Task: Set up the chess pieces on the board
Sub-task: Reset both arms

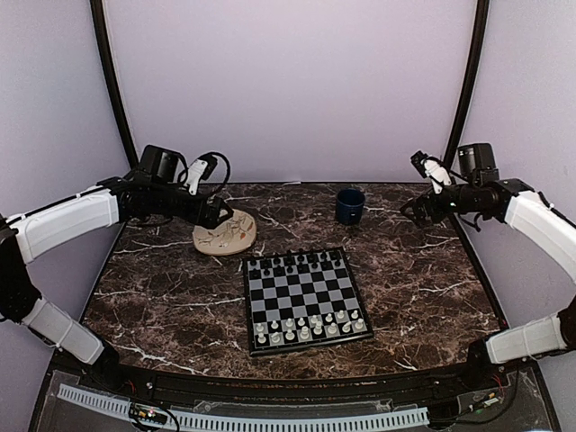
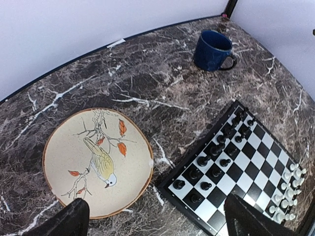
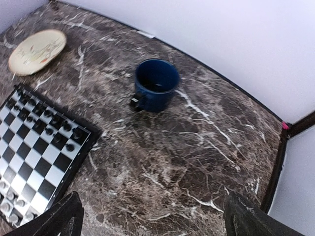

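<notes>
My left jaws hang released, their two dark fingertips [image 2: 74, 219] spread wide with nothing between them. They hover over the near edge of the round beige plate [image 2: 61, 147], which is glazed and brown-rimmed, painted with a yellow bird on a twig with orange leaves. My right jaws are likewise released and bare, held above the table [image 3: 206, 147], a dark brown marble slab veined in white. Near them stands the deep blue glossy mug [image 3: 156, 86], its handle turned toward the board's far corner. The small square chessboard [image 1: 306, 292], black and light-grey checks in a black rim, lies mid-table. The plate sits off its far left corner and the mug beyond its far right. The tiny black chessmen [image 1: 297, 264] fill its two far rows and the cream-white chessmen [image 1: 310, 328] its two near rows.
</notes>
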You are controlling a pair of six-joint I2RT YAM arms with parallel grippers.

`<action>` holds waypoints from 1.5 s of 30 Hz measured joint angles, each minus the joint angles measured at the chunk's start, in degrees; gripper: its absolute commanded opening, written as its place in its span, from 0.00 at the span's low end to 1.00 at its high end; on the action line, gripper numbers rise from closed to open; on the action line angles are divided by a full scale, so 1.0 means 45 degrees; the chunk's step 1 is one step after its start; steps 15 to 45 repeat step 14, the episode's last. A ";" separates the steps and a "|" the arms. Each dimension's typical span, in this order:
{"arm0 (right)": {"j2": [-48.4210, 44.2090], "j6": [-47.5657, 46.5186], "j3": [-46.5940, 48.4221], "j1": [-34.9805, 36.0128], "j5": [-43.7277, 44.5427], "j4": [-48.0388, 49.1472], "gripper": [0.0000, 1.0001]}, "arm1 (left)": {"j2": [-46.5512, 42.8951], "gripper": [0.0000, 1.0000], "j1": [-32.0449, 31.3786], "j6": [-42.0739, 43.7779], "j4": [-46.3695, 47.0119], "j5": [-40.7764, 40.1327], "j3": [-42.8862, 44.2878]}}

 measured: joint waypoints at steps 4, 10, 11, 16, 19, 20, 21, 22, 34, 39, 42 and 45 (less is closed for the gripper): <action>-0.0427 0.1477 -0.0248 -0.1054 0.0447 0.0971 1.00 | -0.0437 0.99 0.0000 -0.0398 -0.0544 -0.0680 0.0787; -0.0874 0.3133 -0.0146 -0.1117 0.2322 0.1690 1.00 | -0.1282 0.99 0.0000 -0.0767 -0.1112 -0.2093 0.1608; -0.1059 0.3298 -0.0141 -0.1117 0.2521 0.1758 1.00 | -0.1413 0.99 0.0000 -0.0792 -0.1127 -0.2438 0.1690; -0.1666 0.3551 -0.0141 -0.1117 0.2691 0.1865 1.00 | -0.1705 0.99 0.0000 -0.0821 -0.1122 -0.3050 0.1758; -0.1666 0.3551 -0.0141 -0.1117 0.2691 0.1865 1.00 | -0.1705 0.99 0.0000 -0.0821 -0.1122 -0.3050 0.1758; -0.1666 0.3551 -0.0141 -0.1117 0.2691 0.1865 1.00 | -0.1705 0.99 0.0000 -0.0821 -0.1122 -0.3050 0.1758; -0.1666 0.3551 -0.0141 -0.1117 0.2691 0.1865 1.00 | -0.1705 0.99 0.0000 -0.0821 -0.1122 -0.3050 0.1758; -0.1666 0.3551 -0.0141 -0.1117 0.2691 0.1865 1.00 | -0.1705 0.99 0.0000 -0.0821 -0.1122 -0.3050 0.1758; -0.1666 0.3551 -0.0141 -0.1117 0.2691 0.1865 1.00 | -0.1705 0.99 0.0000 -0.0821 -0.1122 -0.3050 0.1758; -0.1666 0.3551 -0.0141 -0.1117 0.2691 0.1865 1.00 | -0.1705 0.99 0.0000 -0.0821 -0.1122 -0.3050 0.1758; -0.1666 0.3551 -0.0141 -0.1117 0.2691 0.1865 1.00 | -0.1705 0.99 0.0000 -0.0821 -0.1122 -0.3050 0.1758; -0.1666 0.3551 -0.0141 -0.1117 0.2691 0.1865 1.00 | -0.1705 0.99 0.0000 -0.0821 -0.1122 -0.3050 0.1758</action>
